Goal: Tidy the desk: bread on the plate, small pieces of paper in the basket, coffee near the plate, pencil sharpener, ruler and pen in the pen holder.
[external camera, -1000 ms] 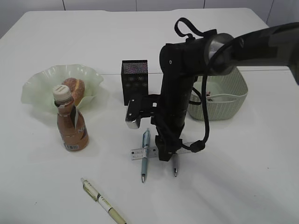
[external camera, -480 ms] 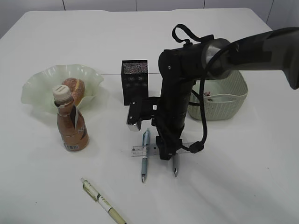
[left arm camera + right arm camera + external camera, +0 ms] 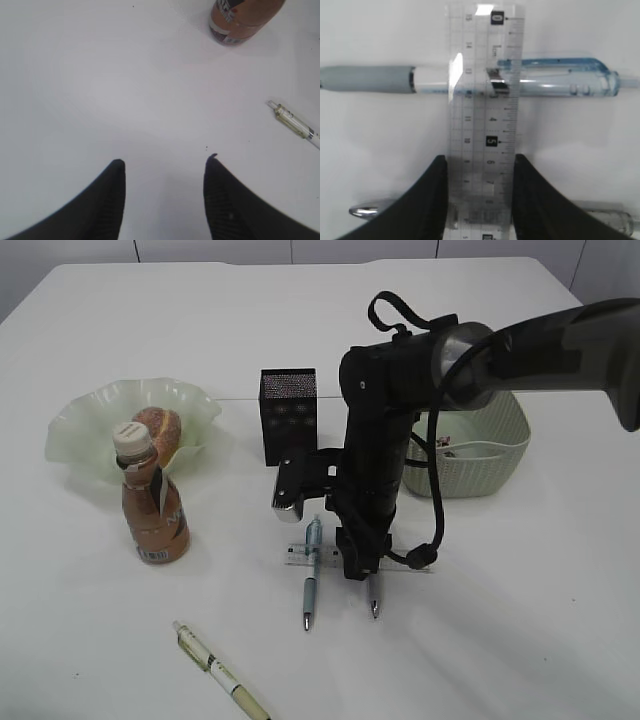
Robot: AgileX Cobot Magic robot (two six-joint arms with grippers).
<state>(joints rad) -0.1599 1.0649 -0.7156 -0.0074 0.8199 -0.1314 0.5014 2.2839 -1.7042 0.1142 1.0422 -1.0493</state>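
Observation:
The clear ruler lies on the white desk, across a blue-barrelled pen. My right gripper points straight down with a finger against each long edge of the ruler, shut on it. A second pen pokes out under that gripper. A third pen lies front left. The bread sits in the wavy green plate, and the coffee stands just in front. My left gripper hangs open over bare desk. I cannot see the pencil sharpener.
The black mesh pen holder stands just behind the right arm. The green basket sits to its right with scraps inside. The left wrist view shows the coffee's base and the third pen's end.
The right gripper's jaws have closed in onto the ruler's edges. The ruler has shifted slightly away from the front edge. The left gripper has not moved.

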